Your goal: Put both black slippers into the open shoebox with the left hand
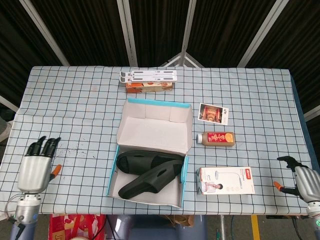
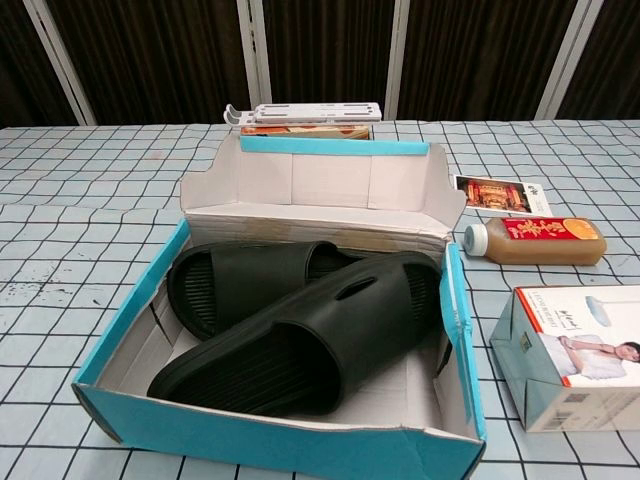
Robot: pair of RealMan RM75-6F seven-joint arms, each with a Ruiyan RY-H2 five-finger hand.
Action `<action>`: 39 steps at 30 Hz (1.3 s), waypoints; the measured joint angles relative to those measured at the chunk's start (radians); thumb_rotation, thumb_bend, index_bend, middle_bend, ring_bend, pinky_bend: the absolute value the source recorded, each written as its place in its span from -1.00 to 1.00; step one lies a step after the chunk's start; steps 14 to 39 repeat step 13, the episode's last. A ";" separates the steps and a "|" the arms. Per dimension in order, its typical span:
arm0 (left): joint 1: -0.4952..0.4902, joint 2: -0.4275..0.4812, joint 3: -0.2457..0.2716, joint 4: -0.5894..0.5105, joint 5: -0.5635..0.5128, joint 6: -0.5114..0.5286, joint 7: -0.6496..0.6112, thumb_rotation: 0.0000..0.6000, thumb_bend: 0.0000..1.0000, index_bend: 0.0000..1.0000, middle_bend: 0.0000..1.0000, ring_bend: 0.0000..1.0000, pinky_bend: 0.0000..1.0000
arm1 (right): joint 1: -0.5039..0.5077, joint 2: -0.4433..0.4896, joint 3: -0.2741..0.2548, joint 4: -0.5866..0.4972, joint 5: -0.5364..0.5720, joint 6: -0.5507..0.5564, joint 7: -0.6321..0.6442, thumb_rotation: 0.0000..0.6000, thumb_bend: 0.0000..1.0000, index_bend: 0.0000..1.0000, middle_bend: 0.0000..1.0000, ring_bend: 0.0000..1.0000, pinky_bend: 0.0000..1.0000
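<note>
Two black slippers lie inside the open shoebox (image 1: 113, 175) (image 2: 120, 322). One slipper (image 1: 136, 161) (image 2: 235, 279) lies flat at the back; the other slipper (image 1: 150, 179) (image 2: 300, 340) rests slanted across it. My left hand (image 1: 36, 167) is far to the left of the box, near the table's front left edge, fingers straight and apart, holding nothing. My right hand (image 1: 303, 181) hangs at the table's front right corner, fingers loosely curved and apart, empty. Neither hand shows in the chest view.
Right of the shoebox stand a white lamp carton (image 1: 226, 180) (image 2: 572, 356), a lying bottle (image 1: 216, 138) (image 2: 528, 240) and a picture card (image 1: 213, 113) (image 2: 500, 194). Behind the box sits an orange box with a white stand on top (image 1: 149, 81) (image 2: 303, 119).
</note>
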 measured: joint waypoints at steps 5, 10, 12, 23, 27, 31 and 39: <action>0.106 0.014 -0.031 0.128 -0.123 0.013 -0.160 1.00 -0.48 -0.77 -0.67 -0.79 -0.59 | -0.002 -0.006 -0.004 0.010 -0.047 0.027 0.011 1.00 -0.53 -0.43 -0.50 -0.31 -0.27; 0.137 0.046 -0.074 0.125 -0.197 -0.025 -0.223 1.00 -0.48 -0.90 -0.89 -0.94 -0.70 | -0.004 -0.013 -0.009 0.021 -0.096 0.066 0.034 1.00 -0.53 -0.46 -0.49 -0.42 -0.34; 0.145 0.060 -0.086 0.125 -0.216 -0.051 -0.242 1.00 -0.49 -0.94 -0.92 -0.95 -0.71 | -0.007 -0.018 -0.010 0.026 -0.112 0.087 0.035 1.00 -0.53 -0.48 -0.50 -0.45 -0.37; 0.147 0.066 -0.088 0.125 -0.220 -0.059 -0.249 1.00 -0.51 -0.94 -0.92 -0.95 -0.72 | -0.008 -0.020 -0.011 0.027 -0.119 0.095 0.035 1.00 -0.53 -0.48 -0.50 -0.45 -0.37; 0.147 0.066 -0.088 0.125 -0.220 -0.059 -0.249 1.00 -0.51 -0.94 -0.92 -0.95 -0.72 | -0.008 -0.020 -0.011 0.027 -0.119 0.095 0.035 1.00 -0.53 -0.48 -0.50 -0.45 -0.37; 0.147 0.066 -0.088 0.125 -0.220 -0.059 -0.249 1.00 -0.51 -0.94 -0.92 -0.95 -0.72 | -0.008 -0.020 -0.011 0.027 -0.119 0.095 0.035 1.00 -0.53 -0.48 -0.50 -0.45 -0.37; 0.147 0.066 -0.088 0.125 -0.220 -0.059 -0.249 1.00 -0.51 -0.94 -0.92 -0.95 -0.72 | -0.008 -0.020 -0.011 0.027 -0.119 0.095 0.035 1.00 -0.53 -0.48 -0.50 -0.45 -0.37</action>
